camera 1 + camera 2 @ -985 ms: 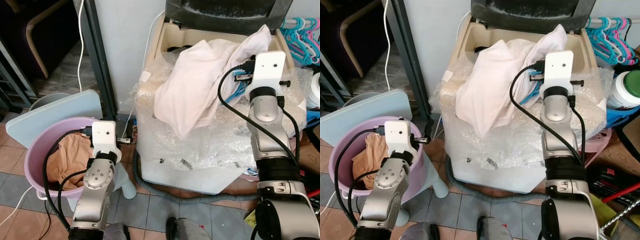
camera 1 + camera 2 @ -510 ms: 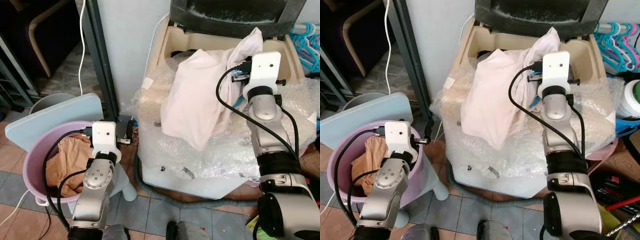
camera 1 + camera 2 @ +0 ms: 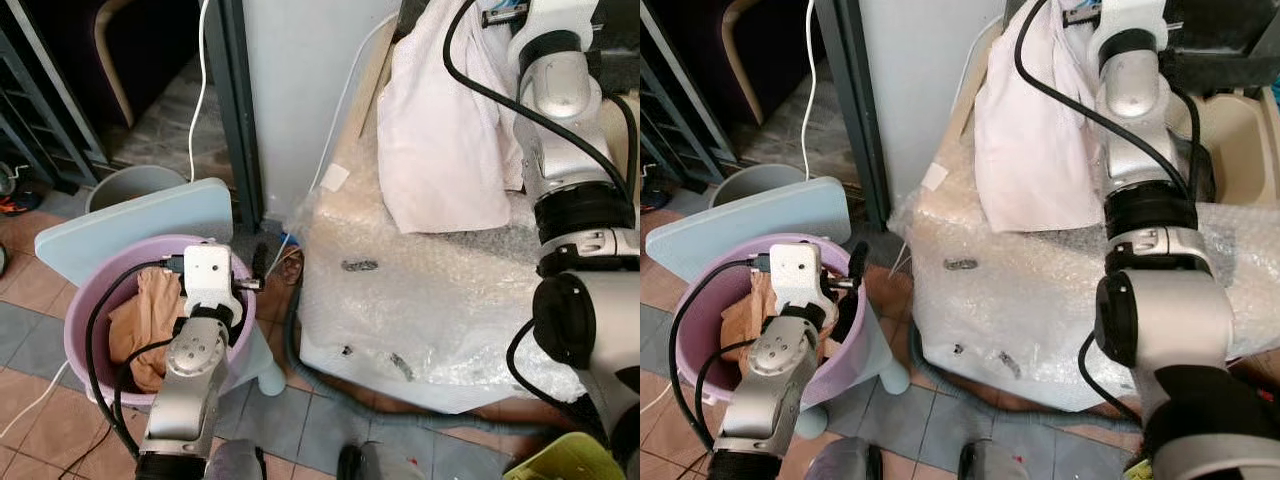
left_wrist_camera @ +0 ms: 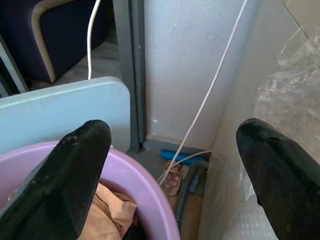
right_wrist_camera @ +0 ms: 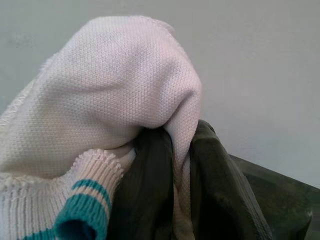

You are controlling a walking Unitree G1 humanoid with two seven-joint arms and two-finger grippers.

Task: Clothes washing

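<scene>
We hold the white shirt (image 3: 440, 130) high with our right gripper (image 5: 175, 165) clamped on its fabric, so it hangs clear above the washing machine (image 3: 440, 300) for loading. Our left gripper (image 4: 170, 175), fingers apart, waits over the pink basin (image 3: 85, 300) of remaining clothes (image 3: 145, 320).

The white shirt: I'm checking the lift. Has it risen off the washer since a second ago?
Yes. The white shirt, pinched in the right gripper, now hangs higher against the washing machine, no longer spread over its bubble wrap.
</scene>
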